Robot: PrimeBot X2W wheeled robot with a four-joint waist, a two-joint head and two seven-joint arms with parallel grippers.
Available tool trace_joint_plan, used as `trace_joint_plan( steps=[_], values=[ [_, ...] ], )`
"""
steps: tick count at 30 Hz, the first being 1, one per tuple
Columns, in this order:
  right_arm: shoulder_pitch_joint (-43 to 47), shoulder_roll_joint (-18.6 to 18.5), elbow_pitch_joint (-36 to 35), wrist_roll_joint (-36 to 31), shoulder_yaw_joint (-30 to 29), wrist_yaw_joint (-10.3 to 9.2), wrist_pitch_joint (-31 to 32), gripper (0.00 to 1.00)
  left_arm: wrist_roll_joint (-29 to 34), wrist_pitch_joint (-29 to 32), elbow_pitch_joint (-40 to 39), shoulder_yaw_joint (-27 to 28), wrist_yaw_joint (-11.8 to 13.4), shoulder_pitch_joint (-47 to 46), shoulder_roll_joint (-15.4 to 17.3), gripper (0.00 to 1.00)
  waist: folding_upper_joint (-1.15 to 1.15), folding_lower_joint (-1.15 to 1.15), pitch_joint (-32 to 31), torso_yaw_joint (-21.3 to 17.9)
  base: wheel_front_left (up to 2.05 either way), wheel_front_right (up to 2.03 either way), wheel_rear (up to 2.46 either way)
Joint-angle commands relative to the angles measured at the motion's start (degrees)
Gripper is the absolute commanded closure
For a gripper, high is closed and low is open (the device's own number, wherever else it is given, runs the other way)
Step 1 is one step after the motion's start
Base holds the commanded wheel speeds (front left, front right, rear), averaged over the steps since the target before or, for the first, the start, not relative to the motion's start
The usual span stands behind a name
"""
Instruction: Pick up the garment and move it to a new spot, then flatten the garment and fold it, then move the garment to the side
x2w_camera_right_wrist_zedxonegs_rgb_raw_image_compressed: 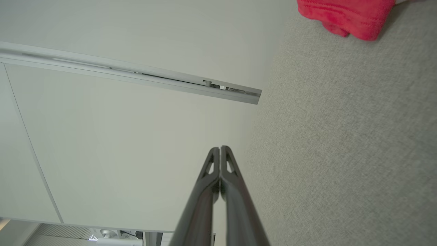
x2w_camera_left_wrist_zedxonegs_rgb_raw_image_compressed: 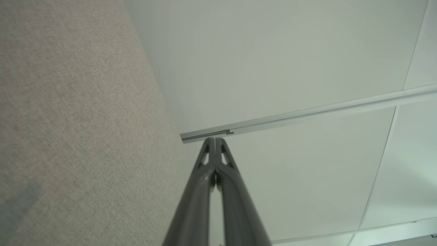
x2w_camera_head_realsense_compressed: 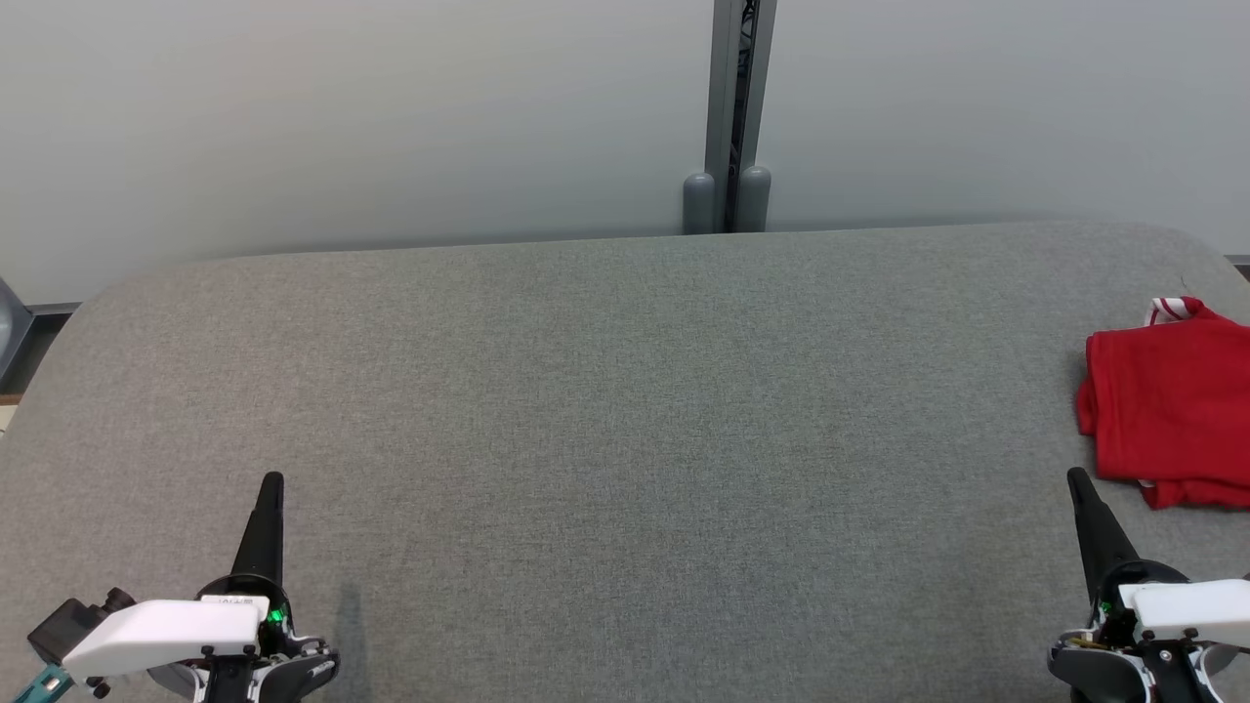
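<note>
Grey fabric-covered surface (x2w_camera_head_realsense_compressed: 625,439) w/ rounded far corners took up most of the head view. Behind it stood a pale grey wall (x2w_camera_head_realsense_compressed: 342,117), w/ a grey vertical post (x2w_camera_head_realsense_compressed: 739,107) at 12 o'clock where two panels met.

The red garment (x2w_camera_head_realsense_compressed: 1172,400) lay folded in a compact, roughly square bundle at 3 o'clock on the surface, close to its R edge & partly cut off by the frame. A bit of red-and-white striped trim (x2w_camera_head_realsense_compressed: 1169,309) poked out at its far corner, and layered edges showed along its near side.

The left gripper (x2w_camera_head_realsense_compressed: 272,480) sat at 7 o'clock & the right gripper (x2w_camera_head_realsense_compressed: 1075,475) at 5 o'clock, both pointing toward 12. Each pair of dark fingers (x2w_camera_left_wrist_zedxonegs_rgb_raw_image_compressed: 199,191) was pressed fully together, tips meeting, nothing btwn them. The right gripper's tip was near the garment's near-left corner but apart from it. The left gripper was well apart, across the surface.
</note>
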Motion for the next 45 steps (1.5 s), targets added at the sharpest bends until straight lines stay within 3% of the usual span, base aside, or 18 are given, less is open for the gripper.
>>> trace_joint_plan(
  steps=[1, 24, 45],
  values=[
    [-1.06, -0.55, -0.12, 1.43, -0.23, 0.02, 0.49, 1.0, -1.42, 0.45, -0.51, 0.43, -0.31, -1.47, 0.34, 1.0, 0.0, 0.0, 0.01, 0.0, 0.0, 0.0, 0.0],
    [-2.33, -0.67, 0.5, 10.93, -0.63, 0.02, 2.7, 1.0, -9.86, 2.62, -0.97, 1.37, -1.26, -2.7, 0.42, 1.0, 0.0, 0.0, 0.19, 0.0, 0.0, 0.0, 0.0],
    [-2.15, -0.66, 0.5, 10.66, -0.63, 0.02, 2.76, 1.0, -9.78, 2.67, -0.94, 1.34, -1.16, -2.59, 0.41, 1.0, 0.0, 0.0, 0.19, 0.0, 0.0, 0.0, 0.0]
  ],
)
